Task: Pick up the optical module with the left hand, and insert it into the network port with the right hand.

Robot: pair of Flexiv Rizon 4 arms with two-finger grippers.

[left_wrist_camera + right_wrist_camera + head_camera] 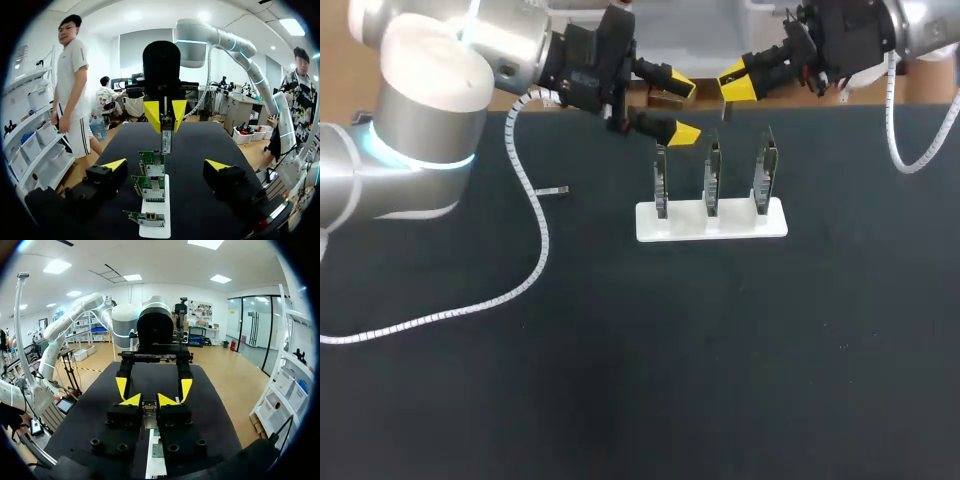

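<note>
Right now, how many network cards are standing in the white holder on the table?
3 network cards, upright in a row in the white holder: one at the left end, one in the middle, one at the right end. No others appear to be hidden.

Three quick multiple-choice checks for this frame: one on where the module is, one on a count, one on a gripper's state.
1. Where is the module?
A. Lying on the table
B. Plugged into a card
C. In the right gripper

2. How many cards are in the stand?
A. Two
B. Three
C. Five

3. The left gripper is:
A. Open
B. Shut on the module
C. Shut on a card

Answers:
1 C: the left wrist view shows the module hanging between the yellow tips of the right gripper, above the cards.
2 B: three cards stand upright in a row in the white stand.
3 A: the left gripper has its tips wide apart with nothing between them.
</note>
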